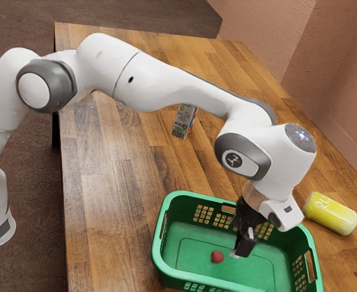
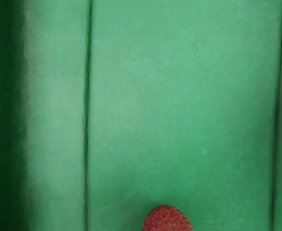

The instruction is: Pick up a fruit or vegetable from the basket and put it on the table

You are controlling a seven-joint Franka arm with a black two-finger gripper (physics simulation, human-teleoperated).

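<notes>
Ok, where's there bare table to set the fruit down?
Two patches of bare table: the wide one between the basket and the table edge on the exterior view's left, and one between basket and carton. It's tight between basket and yellow can, and inside, where my gripper hangs near the red fruit.

Soft glare pales the table (image 1: 105, 152), and shadow seemingly darkens the basket wall (image 2: 10, 120).

seemingly a room in a home: wooden table (image 1: 105, 182), rough pinkish-brown wall (image 1: 269, 36), mottled brown floor (image 1: 35, 182).
</notes>
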